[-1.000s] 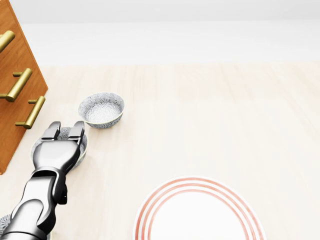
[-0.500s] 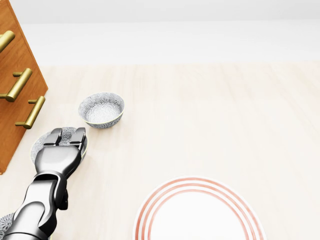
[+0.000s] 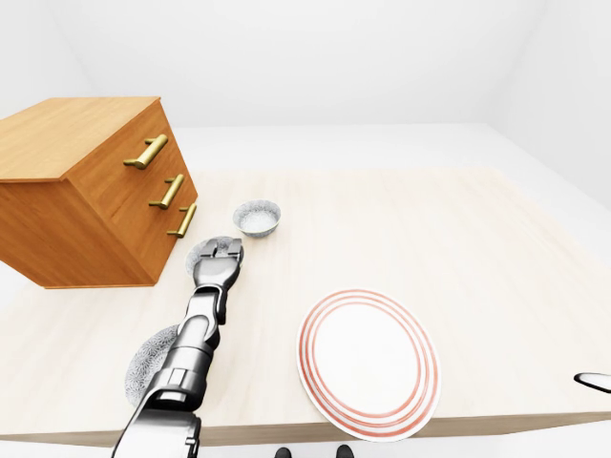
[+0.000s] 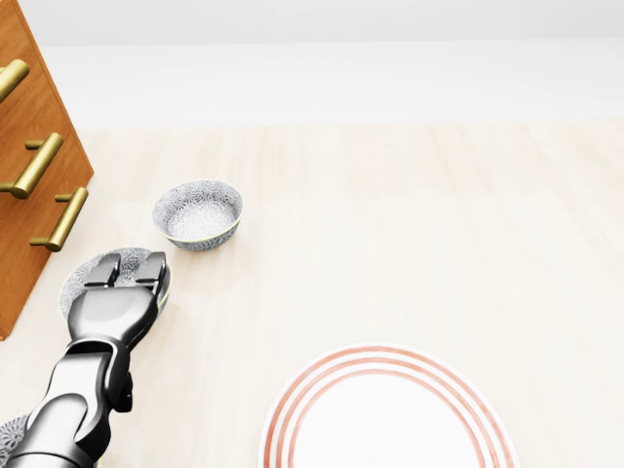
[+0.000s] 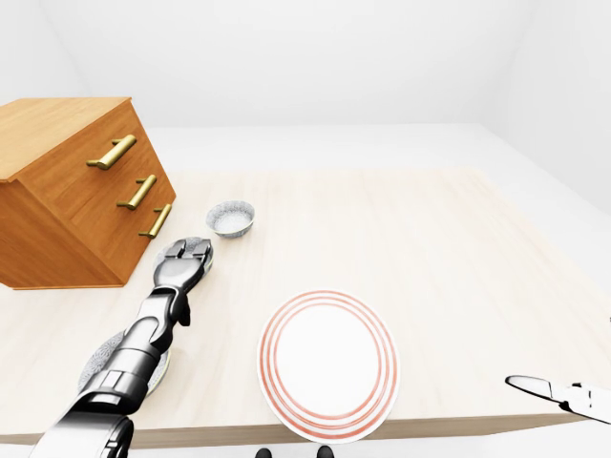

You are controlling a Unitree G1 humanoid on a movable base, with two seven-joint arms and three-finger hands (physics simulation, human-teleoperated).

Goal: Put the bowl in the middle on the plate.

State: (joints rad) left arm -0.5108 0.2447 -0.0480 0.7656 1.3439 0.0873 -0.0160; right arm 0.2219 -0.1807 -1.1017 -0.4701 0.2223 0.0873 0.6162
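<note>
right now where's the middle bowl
Head view, left side: the middle bowl sits under the left hand, below the far bowl, right of the drawers.

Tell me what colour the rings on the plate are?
Reddish-orange, on a white plate, clearest in the left-eye view.

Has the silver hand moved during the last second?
Yes. In the head view the left hand has drawn back slightly toward the bottom edge, away from the unmoved upper bowl.

White plate [image 3: 368,363] with red rings, grey-speckled middle bowl [image 4: 74,278], pale wood table [image 4: 439,244], orange-brown chest [image 3: 67,219], brass handles [image 3: 145,153]
</note>
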